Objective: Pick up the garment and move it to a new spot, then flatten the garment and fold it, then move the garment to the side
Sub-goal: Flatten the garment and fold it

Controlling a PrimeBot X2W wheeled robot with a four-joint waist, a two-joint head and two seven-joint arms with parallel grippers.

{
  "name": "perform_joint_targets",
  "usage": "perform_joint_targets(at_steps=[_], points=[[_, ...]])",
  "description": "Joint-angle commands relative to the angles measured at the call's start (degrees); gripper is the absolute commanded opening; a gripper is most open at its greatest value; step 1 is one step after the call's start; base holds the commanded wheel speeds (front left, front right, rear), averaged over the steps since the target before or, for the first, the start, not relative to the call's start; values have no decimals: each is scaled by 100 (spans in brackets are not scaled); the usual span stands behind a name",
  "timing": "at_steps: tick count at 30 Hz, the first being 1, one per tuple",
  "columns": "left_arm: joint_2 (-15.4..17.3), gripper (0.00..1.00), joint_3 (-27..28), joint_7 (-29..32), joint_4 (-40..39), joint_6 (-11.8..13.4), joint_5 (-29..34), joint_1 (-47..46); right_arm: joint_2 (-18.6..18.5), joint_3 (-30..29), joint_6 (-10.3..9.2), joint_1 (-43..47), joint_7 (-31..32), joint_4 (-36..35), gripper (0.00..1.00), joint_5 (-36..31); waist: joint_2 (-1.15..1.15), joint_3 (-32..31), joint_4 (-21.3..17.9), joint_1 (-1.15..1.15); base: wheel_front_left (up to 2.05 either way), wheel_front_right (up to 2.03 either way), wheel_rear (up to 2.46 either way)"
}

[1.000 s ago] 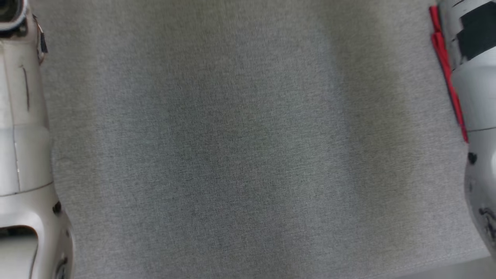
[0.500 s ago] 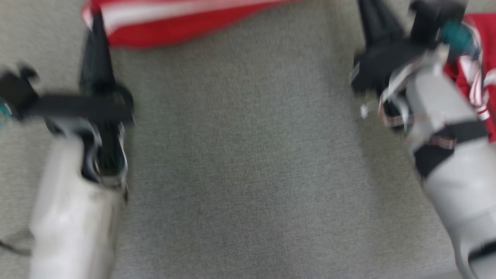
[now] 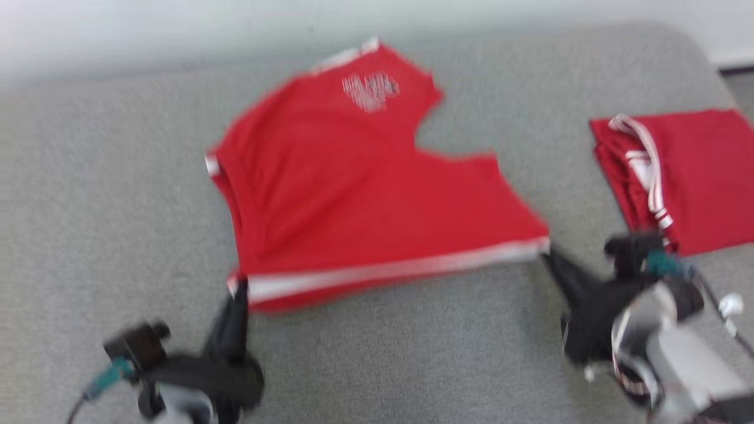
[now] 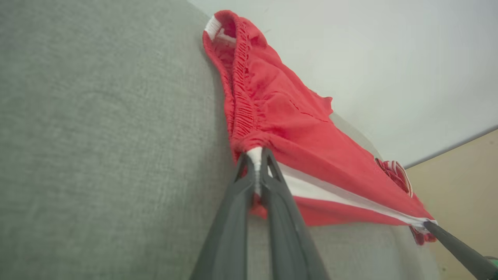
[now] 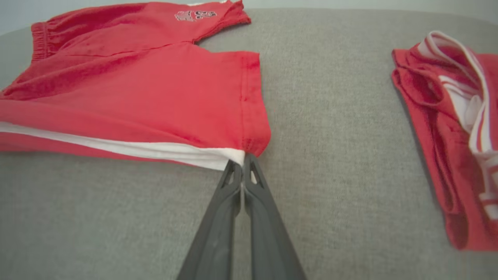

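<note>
Garment (image 3: 365, 188), red shorts with white stripe, is stretched between both grippers, near edge held up, far part on grey padded surface (image 3: 412, 353). Left gripper (image 3: 238, 288) pinches near-left waistband corner, fingers pressed together on cloth. Right gripper (image 3: 548, 253) pinches near-right hem corner likewise. Second red garment (image 3: 695, 176) lies folded at right, well apart.

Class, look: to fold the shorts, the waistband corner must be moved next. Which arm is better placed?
Left. The left gripper is shut on the shorts at the waistband corner; the right gripper pinches the leg hem at the other end.
</note>
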Motion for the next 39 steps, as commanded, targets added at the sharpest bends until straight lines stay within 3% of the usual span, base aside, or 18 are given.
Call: perform_joint_targets(at_steps=[1, 7, 13, 19, 23, 27, 34, 39], points=[[137, 0, -86, 129, -40, 22, -58, 455, -92, -194, -27, 645, 572, -399, 0, -57, 1, -727, -4, 2, 0, 0, 0], [327, 0, -285, 563, -308, 50, -139, 1274, -78, -767, -26, 1958, 1840, -1380, 0, -205, 1, -975, 22, 2, 0, 0, 0], [594, 0, -532, 1154, -921, 267, -140, 2135, 119, -1521, -26, 3352, 3222, -2604, 0, -481, 1, -1101, 119, 2, 0, 0, 0], [698, 0, -733, 1616, -1707, 456, -215, 2647, 344, -2022, -24, 3978, 4203, -3779, 0, -780, 1, -1128, 203, 2, 0, 0, 0], [608, 0, -726, 1583, -2052, 543, -199, 2505, 330, -2111, -23, 3650, 4119, -4104, 0, -994, 1, -1080, 276, 2, 0, 0, 0], [449, 0, -712, 1565, -2113, 550, -223, 2125, 117, -1951, -23, 2963, 3875, -3824, 0, -1133, 1, -991, 362, 2, 0, 0, 0], [172, 0, -725, 1490, -1753, 602, -103, 1241, -292, -1329, -23, 1379, 3112, -2695, 0, -1112, 1, -714, 553, 2, 0, 0, 0], [-43, 0, -636, 1258, -1326, 748, -42, 631, -282, -795, -23, 270, 2537, -1656, 0, -1082, 1, -460, 716, 2, 0, 0, 0]])
